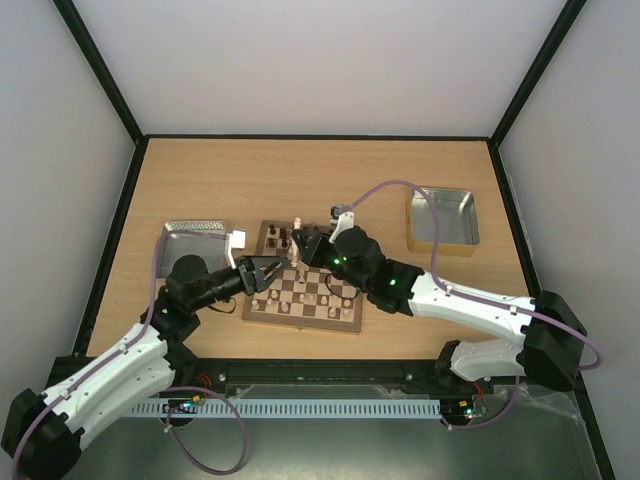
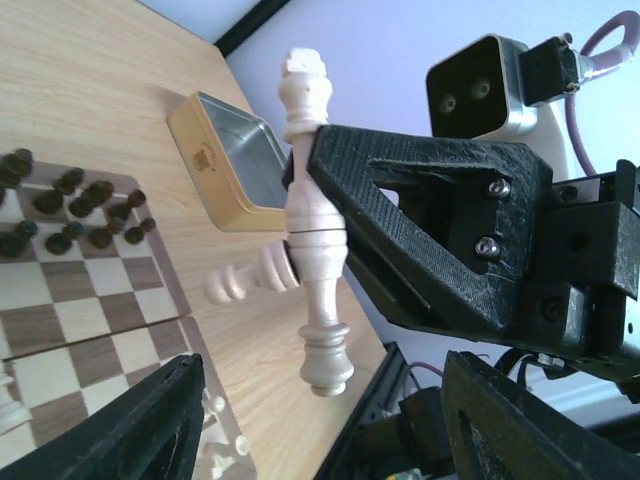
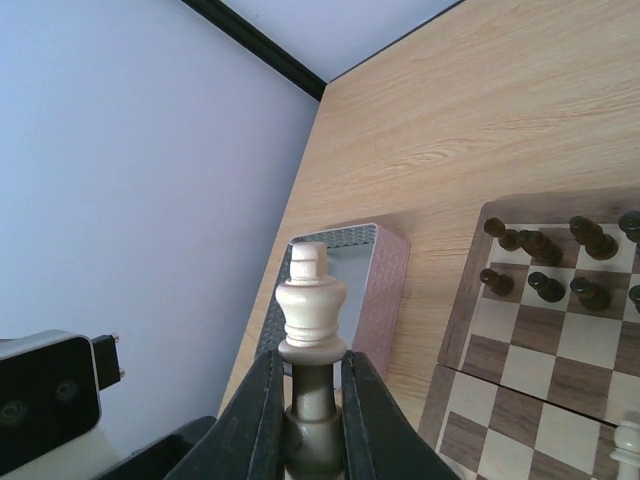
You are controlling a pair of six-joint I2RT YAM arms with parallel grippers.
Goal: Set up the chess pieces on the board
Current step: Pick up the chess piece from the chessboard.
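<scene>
Metal tray (image 1: 195,240) far left; left gripper (image 1: 266,272) jaws apart, nothing between them, over left side of the board (image 1: 300,316); dark chessmen (image 1: 283,238) on far ranks; right gripper (image 1: 300,247) jaws clamped on stem of cream king (image 3: 312,300), crown protruding one side, base the other, above board's far-left squares; gold tin (image 1: 442,222) far right.

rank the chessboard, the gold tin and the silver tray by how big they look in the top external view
1. chessboard: clearly the largest.
2-3. gold tin and silver tray: they look about alike, and the left arm covers part of the tray, so I won't rank them.
</scene>
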